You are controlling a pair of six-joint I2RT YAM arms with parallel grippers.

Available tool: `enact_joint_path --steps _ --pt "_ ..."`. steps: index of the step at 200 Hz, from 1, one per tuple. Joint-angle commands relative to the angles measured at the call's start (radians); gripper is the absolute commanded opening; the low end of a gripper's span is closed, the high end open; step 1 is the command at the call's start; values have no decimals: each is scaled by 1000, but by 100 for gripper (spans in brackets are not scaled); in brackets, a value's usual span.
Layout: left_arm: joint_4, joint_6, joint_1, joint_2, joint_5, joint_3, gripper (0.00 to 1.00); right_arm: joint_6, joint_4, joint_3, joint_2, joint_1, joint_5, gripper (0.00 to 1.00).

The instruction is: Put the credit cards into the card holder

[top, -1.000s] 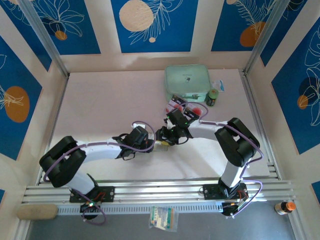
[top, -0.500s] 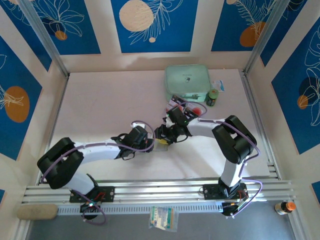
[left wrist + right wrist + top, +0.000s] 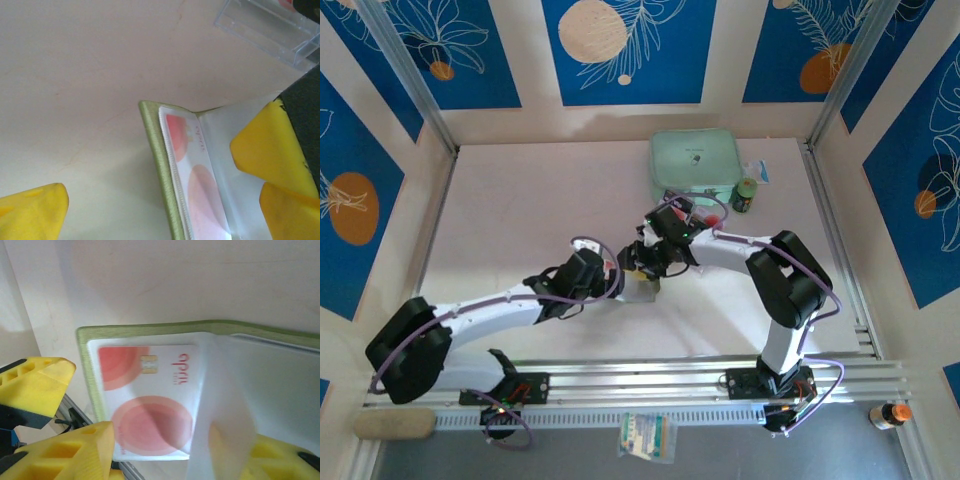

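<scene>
The olive-green card holder (image 3: pixel 91 375) lies open on the table, between the two arms (image 3: pixel 642 290). A pale credit card (image 3: pixel 150 400) with red round marks sits under a clear sleeve inside it; in the left wrist view the card (image 3: pixel 192 165) lies beside the holder's green edge (image 3: pixel 159 170). One clear sleeve leaf (image 3: pixel 220 410) stands up. My right gripper (image 3: pixel 180 456) is open above the card, its fingers either side of the leaf. My left gripper (image 3: pixel 160 216) is wide open over the holder's edge. More credit cards (image 3: pixel 672 208) lie in a clear tray.
The clear plastic tray (image 3: pixel 270 30) stands just beyond the holder. A mint-green case (image 3: pixel 695 165) and a small green bottle (image 3: pixel 747 195) are at the back right. The other arm's yellow finger (image 3: pixel 35 385) is close at the holder's left.
The left arm has lifted and its gripper has opened a bit more. The right gripper has shifted slightly away and its jaws have widened.
</scene>
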Motion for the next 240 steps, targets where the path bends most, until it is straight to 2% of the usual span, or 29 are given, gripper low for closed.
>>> enact_joint_path --steps 1,29,108,240 --pt "-50 -8 21 -54 -36 -34 98 -16 -55 54 6 21 -14 54" --pt "-68 -12 41 -113 -45 -64 98 -17 -77 110 40 38 -12 60" --pt "-75 -15 76 -171 -38 -113 98 -13 -117 255 180 70 -21 62" --pt "11 14 89 -15 33 -98 98 48 -45 232 214 72 -55 62"
